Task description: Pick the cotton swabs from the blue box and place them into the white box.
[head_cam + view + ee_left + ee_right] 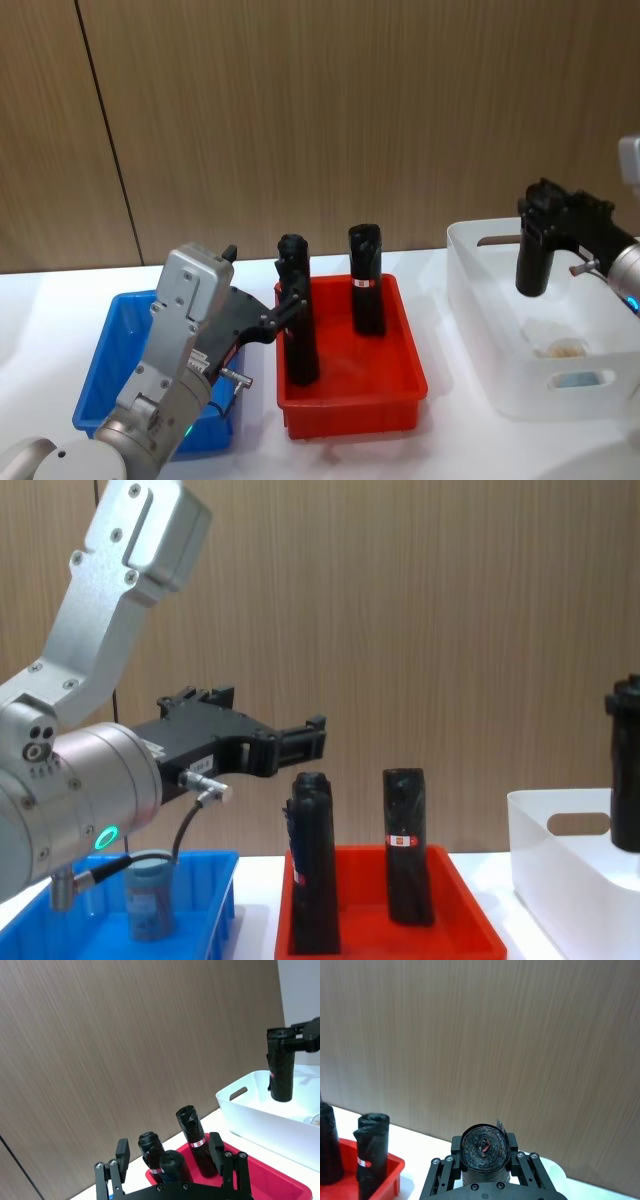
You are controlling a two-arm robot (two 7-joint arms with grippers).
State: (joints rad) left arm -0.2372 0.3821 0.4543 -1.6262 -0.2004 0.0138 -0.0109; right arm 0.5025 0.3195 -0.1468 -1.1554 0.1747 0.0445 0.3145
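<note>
Above white box [500, 330]: right pincer [535, 222] clamping black roll [533, 262].

1. The blue box [120, 330] is bright blue.
2. The tray [350, 400] is red.
3. The white box [500, 330] is white.
4. The rolls [366, 280] are black, one with a red-and-white band.
5. The wall [330, 110] is brown wood grain.

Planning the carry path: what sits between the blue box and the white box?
The red tray, holding upright black rolls, sits between the blue box and the white box in the head view.
</note>
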